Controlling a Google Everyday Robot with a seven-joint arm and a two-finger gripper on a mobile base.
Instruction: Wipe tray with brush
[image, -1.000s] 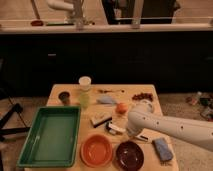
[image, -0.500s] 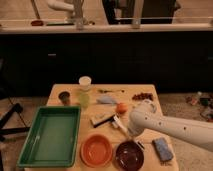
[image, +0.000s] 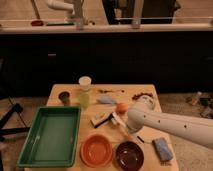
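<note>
1. Tool position. My tool (image: 125, 128) is lowered to the worktop (image: 70, 89), near its middle. It sits at the end of my white arm (image: 170, 127), which reaches in from the right.

2. Tool state. The fingers are together. The arm covers most of the tool, so I cannot tell whether anything is clamped between them.

3. Brush. The brush (image: 117, 120) is right at the tool. Its slim white length sticks out from under the tool, up and to the left. The rest of it sticks out on the other side, down and to the right.

4. Tray. The green tray (image: 50, 109) lies flat on the worktop, well to the left of the tool and apart from it. Its long sides run away from me. It fills the near left part of the worktop.

5. Items close to the tool.
- The tan-and-black scrubber (image: 101, 120) lies just left of the tool, beside the brush.
- An orange ball (image: 121, 107) sits just beyond the tool.
- A blue cloth (image: 106, 100) lies beyond the tool and slightly left.

6. Items nearer to me than the tool.
- The orange bowl (image: 96, 150) stands to the left, just beside the tray's right rim.
- A dark bowl (image: 129, 154) stands straight in front of the tool, next to the orange bowl.
- A blue sponge (image: 162, 149) lies to the right, on the near side of my arm.

7. Items far from the tool. A white cup (image: 85, 82), a yellow-green cup (image: 84, 99) and a dark cup (image: 64, 97) stand beyond the tray, to the tool's far left.
</note>
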